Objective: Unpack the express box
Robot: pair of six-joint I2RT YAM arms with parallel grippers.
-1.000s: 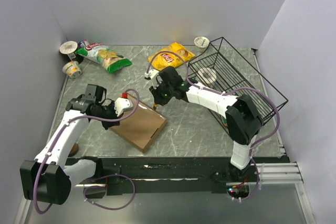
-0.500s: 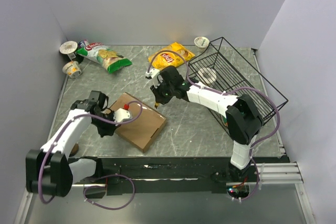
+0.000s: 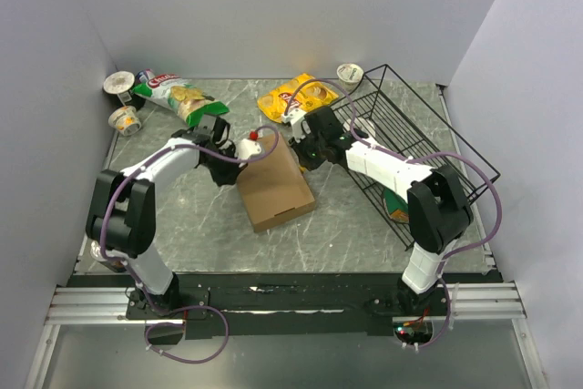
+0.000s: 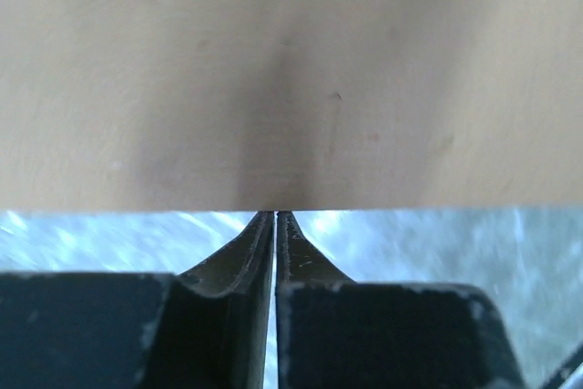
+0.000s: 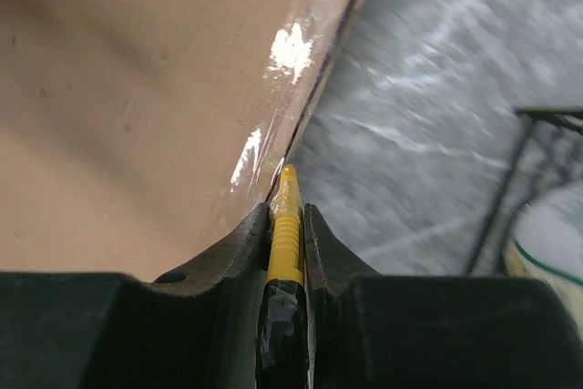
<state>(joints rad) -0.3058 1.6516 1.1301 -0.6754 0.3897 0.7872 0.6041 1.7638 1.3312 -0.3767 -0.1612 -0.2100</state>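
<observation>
The express box [image 3: 273, 185] is a closed brown cardboard mailer lying flat in the middle of the table. My left gripper [image 3: 236, 169] is at its far left edge. In the left wrist view the left gripper [image 4: 275, 218] is shut, its tips touching the box [image 4: 291, 70] wall, with nothing between them. My right gripper [image 3: 301, 154] is at the box's far right corner. It is shut on a yellow and black cutter [image 5: 286, 243], and in the right wrist view the right gripper [image 5: 287, 213] holds the cutter's tip against the taped edge of the box [image 5: 137, 88].
A black wire basket [image 3: 453, 159] stands tilted at the right with a cup [image 3: 360, 128] inside. A yellow snack bag [image 3: 293, 95] and a cup [image 3: 349, 72] lie behind the box. A green snack bag [image 3: 178, 97] and two cups [image 3: 119, 83] sit at the far left.
The box has turned and slid right toward the table's middle. The left arm swung down and right along its far left edge. The right gripper shifted right with the cutter.
</observation>
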